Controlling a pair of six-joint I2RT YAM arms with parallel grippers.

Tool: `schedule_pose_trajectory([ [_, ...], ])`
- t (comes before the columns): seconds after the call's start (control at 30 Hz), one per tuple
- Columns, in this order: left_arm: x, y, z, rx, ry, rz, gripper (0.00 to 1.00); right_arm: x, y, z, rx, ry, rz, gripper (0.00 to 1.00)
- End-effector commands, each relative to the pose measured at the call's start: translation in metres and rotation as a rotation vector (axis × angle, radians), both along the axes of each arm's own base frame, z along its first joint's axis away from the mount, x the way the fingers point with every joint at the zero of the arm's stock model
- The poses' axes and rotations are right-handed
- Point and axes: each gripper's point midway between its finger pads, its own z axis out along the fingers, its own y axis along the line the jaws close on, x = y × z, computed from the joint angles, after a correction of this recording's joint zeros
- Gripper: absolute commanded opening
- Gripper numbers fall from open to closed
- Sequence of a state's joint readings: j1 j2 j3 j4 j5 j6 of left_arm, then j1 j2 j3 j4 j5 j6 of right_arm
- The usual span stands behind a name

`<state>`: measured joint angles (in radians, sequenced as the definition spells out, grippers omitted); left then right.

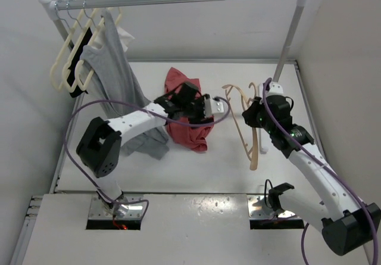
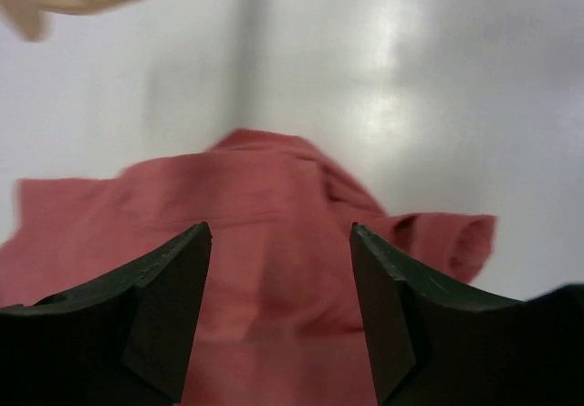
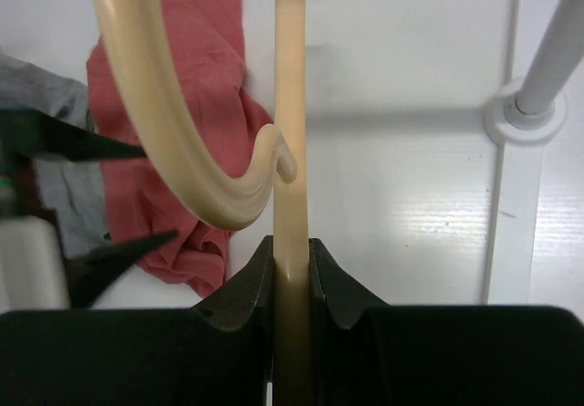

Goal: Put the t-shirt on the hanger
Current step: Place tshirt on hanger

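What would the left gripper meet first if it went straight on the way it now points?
Most likely the crumpled coral-red cotton t-shirt, which fills the left wrist view straight ahead of the open left gripper. How far off it lies is unclear.

We see colour in few places: a plain coral-red cotton t-shirt (image 1: 191,135), a thin tan-orange plastic hanger (image 3: 290,105), a grey cloth garment (image 1: 116,68), pale cream plastic hangers (image 1: 65,56), purple cables (image 1: 107,102), all against a white table (image 1: 196,175).
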<state>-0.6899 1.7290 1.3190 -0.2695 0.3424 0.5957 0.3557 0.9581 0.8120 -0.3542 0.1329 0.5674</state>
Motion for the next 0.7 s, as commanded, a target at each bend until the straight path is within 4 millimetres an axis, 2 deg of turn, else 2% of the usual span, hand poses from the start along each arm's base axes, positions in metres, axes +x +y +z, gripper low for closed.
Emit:
schedule_pose_trajectory([
  [0.0,-0.01,-0.011,-0.041,0.11,0.02,0.001,0.69,-0.008,-0.012,-0.003,-0.004,0.003,-0.057,0.0],
  [0.13,0.006,-0.018,-0.065,0.153,0.023,0.089,0.72,-0.014,-0.012,-0.002,0.006,-0.01,-0.049,0.0],
  [0.2,0.011,-0.018,-0.072,0.169,0.007,0.123,0.72,-0.019,-0.011,-0.007,0.001,0.002,-0.04,0.0],
  [0.23,0.019,-0.015,-0.072,0.185,-0.019,0.157,0.71,-0.019,-0.011,-0.007,-0.007,0.0,-0.035,0.0],
  [0.3,0.019,-0.013,-0.082,0.219,-0.022,0.173,0.62,-0.023,-0.013,-0.007,-0.006,-0.003,-0.035,0.0],
  [0.33,0.021,-0.013,-0.081,0.213,-0.027,0.189,0.52,-0.025,-0.014,-0.011,-0.019,0.005,-0.03,0.0],
  [0.4,0.022,-0.011,-0.085,0.225,-0.026,0.196,0.44,-0.028,-0.014,-0.007,-0.017,-0.008,-0.018,0.0],
  [0.43,0.022,-0.011,-0.085,0.225,-0.026,0.196,0.34,-0.029,-0.015,-0.009,-0.028,-0.001,-0.013,0.0],
  [0.47,0.02,-0.01,-0.087,0.228,-0.012,0.203,0.33,-0.029,-0.015,-0.009,-0.028,-0.001,-0.013,0.0],
  [0.57,0.015,-0.011,-0.075,0.209,0.006,0.189,0.36,-0.032,-0.014,-0.009,-0.033,-0.002,0.0,0.0],
  [0.6,0.013,-0.01,-0.077,0.218,0.013,0.188,0.38,-0.032,-0.014,-0.009,-0.033,-0.002,0.0,0.0],
  [0.63,0.012,-0.009,-0.072,0.216,0.011,0.189,0.43,-0.034,-0.014,-0.011,-0.029,0.0,0.008,0.0],
  [0.67,0.011,-0.009,-0.066,0.209,0.014,0.195,0.55,-0.034,-0.014,-0.011,-0.029,0.0,0.008,0.0],
])
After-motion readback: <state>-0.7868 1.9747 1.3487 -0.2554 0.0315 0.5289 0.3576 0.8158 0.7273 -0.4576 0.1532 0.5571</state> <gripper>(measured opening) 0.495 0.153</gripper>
